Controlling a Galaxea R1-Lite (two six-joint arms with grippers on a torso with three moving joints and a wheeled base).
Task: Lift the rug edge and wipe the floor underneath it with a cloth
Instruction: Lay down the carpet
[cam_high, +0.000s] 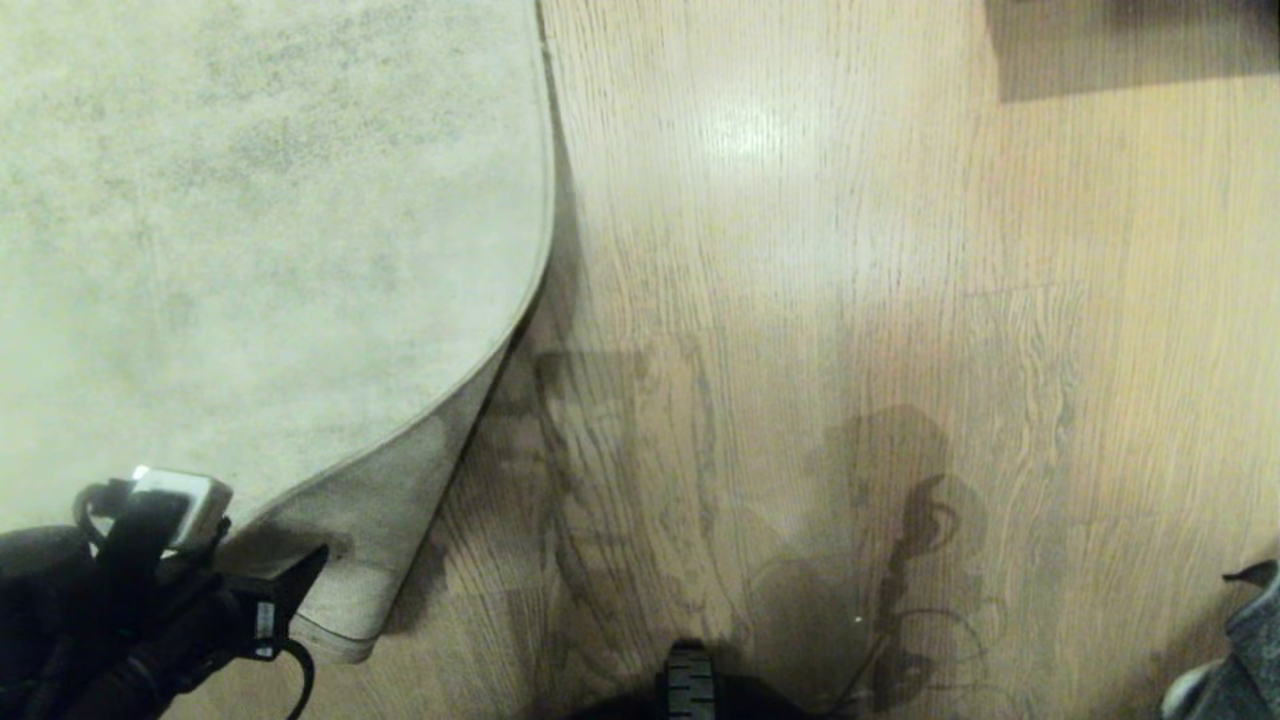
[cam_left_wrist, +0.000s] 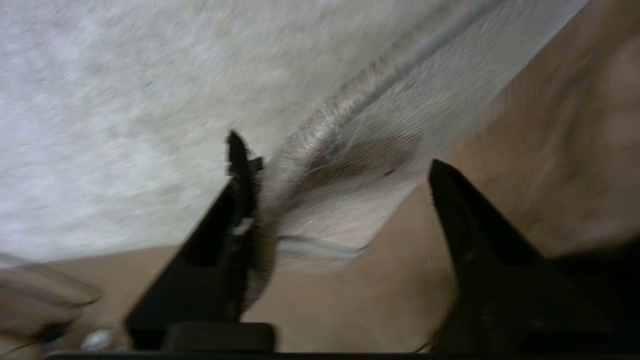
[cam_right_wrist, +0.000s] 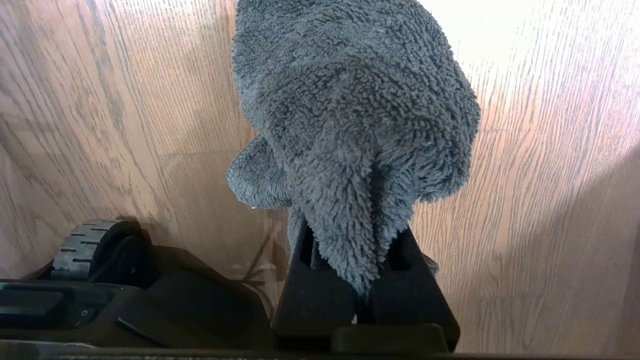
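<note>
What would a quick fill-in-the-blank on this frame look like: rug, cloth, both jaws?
1. The cloth is clamped in the ____ gripper.
2. The left gripper has its jaws ____ around the folded rug edge.
3. The turned-over rug edge shows its woven ____.
4. The floor is made of ____ planks.

Missing words: right; open; backing; wood
</note>
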